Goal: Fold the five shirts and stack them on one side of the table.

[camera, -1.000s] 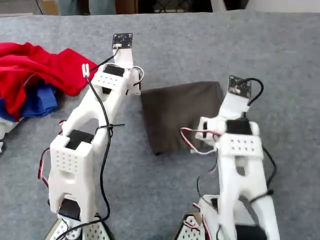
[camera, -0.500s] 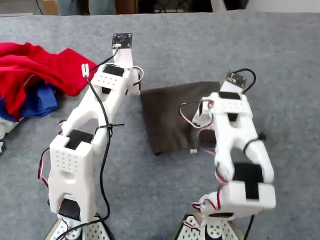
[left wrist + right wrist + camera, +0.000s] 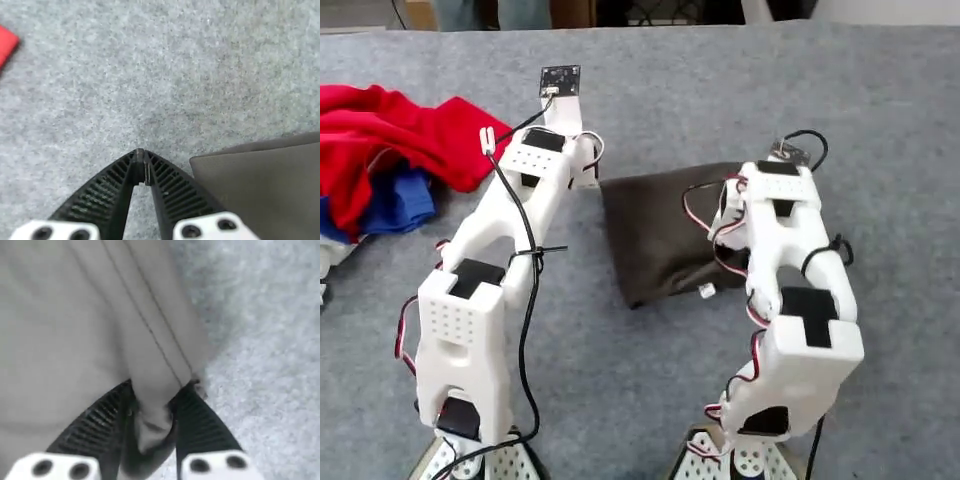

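Because the right tool (image 3: 159,392) is clenched on a pinch of the dark brown shirt (image 3: 75,310), with a ridge of cloth bunched between its jaws at the shirt's edge where it meets the grey table (image 3: 260,340), the step in hand looks to be drawing or shifting this folded shirt. It would go best with the pinch held firm and the cloth carried low and flat, so that the layers underneath do not slide apart or open. The left tool (image 3: 141,159) is clamped tight on nothing, its tips meeting over bare table, with a corner of the brown shirt just beside it. It could press that corner down as an anchor if the fold begins to drag. Well apart from the right tool, beyond the left arm (image 3: 510,220), a red shirt (image 3: 390,125) lies crumpled over a blue shirt (image 3: 402,198). By count there are two tools, one folded brown shirt, one red, one blue and one white, so four shirts can be told apart by colour. Whether more lie under the red one I cannot tell. By my judgement most of the folding is not yet done.
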